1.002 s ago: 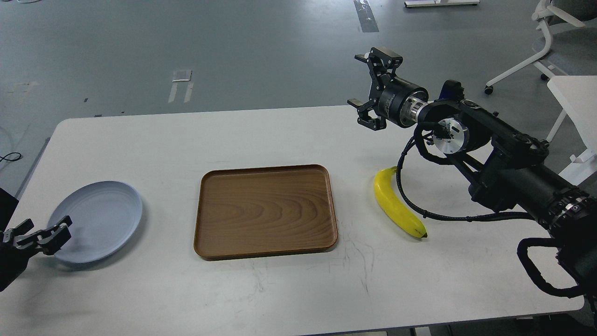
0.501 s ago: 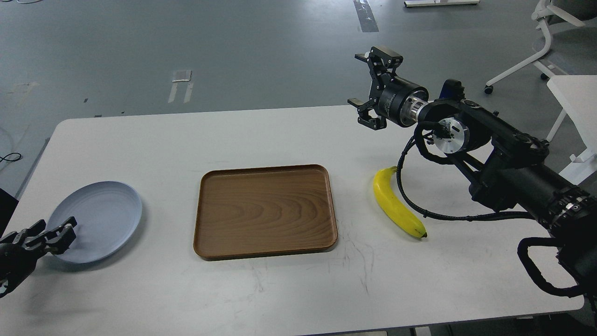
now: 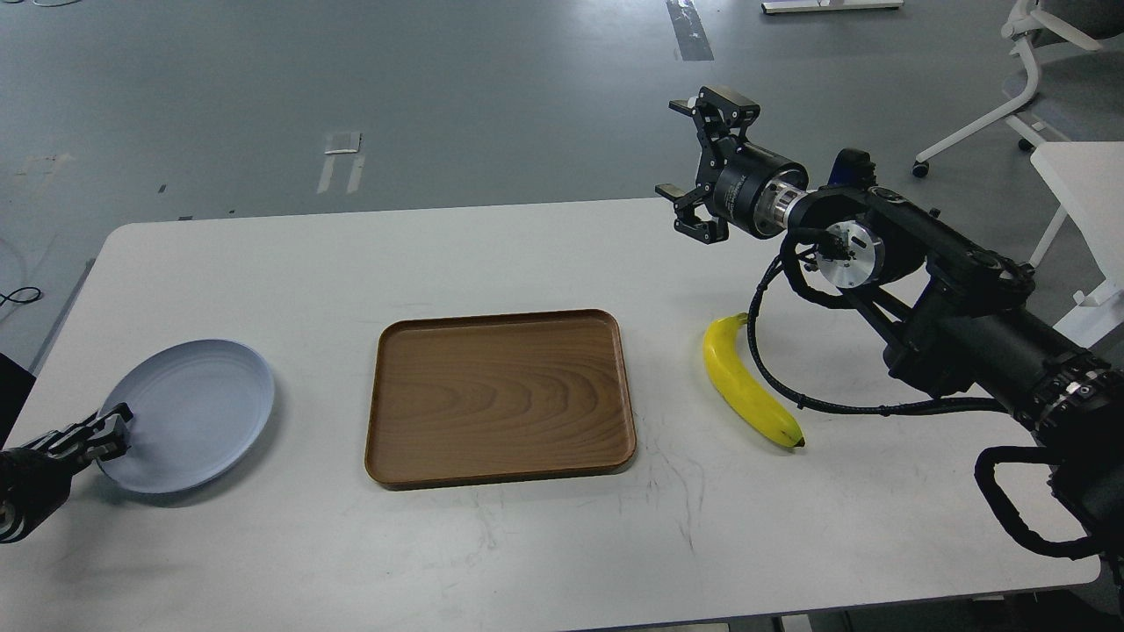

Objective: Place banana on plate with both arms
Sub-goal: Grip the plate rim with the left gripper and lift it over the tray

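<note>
The white table (image 3: 527,544) carries a wooden tray (image 3: 500,395) at its middle. Right of the tray, the right arm (image 3: 948,307) reaches high over the far edge, its right gripper (image 3: 698,162) spread wide and empty. The banana (image 3: 746,382) lies just right of the tray. Far left of it, the left gripper (image 3: 105,430) is pinched closed on the plate (image 3: 189,412) rim

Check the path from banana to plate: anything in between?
Yes. The wooden tray lies on the table between the banana on the right and the plate on the left; it is low and empty.
</note>
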Action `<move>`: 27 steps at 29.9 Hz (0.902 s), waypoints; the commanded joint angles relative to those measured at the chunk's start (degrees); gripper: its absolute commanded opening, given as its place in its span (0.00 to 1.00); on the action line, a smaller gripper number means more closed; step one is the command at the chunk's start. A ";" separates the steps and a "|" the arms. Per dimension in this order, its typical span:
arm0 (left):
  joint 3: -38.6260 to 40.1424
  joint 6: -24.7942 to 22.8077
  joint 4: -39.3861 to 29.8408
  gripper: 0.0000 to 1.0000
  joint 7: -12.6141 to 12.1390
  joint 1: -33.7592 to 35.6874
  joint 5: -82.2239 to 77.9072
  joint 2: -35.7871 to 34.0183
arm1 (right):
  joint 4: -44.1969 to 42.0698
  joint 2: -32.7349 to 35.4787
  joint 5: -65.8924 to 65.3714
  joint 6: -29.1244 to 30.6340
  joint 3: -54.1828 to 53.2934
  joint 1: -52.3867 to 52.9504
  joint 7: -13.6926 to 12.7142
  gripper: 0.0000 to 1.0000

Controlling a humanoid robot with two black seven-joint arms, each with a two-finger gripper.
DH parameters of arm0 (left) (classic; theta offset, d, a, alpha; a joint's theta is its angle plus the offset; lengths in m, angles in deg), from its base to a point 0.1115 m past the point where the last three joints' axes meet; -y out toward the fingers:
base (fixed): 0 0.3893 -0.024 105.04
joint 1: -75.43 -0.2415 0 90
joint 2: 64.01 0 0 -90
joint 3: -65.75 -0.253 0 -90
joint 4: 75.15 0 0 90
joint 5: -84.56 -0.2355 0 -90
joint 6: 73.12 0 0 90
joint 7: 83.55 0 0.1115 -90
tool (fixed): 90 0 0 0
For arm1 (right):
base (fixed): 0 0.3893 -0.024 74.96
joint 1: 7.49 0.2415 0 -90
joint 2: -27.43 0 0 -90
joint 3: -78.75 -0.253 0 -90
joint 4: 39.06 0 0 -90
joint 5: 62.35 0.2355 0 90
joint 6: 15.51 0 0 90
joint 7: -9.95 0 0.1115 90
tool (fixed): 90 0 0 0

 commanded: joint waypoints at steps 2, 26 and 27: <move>0.01 -0.25 -0.15 0.00 1.72 0.73 0.11 -0.28 | -0.05 -0.02 0.00 0.00 0.00 0.44 0.00 1.00; 0.01 0.27 -24.67 0.00 1.72 13.20 -14.82 -9.34 | -0.14 -0.63 0.09 -0.70 -0.35 6.49 0.00 1.00; -0.08 0.27 -24.67 0.00 1.72 13.47 -14.92 -9.07 | -0.14 -0.63 0.09 -0.87 -0.35 7.02 0.00 1.00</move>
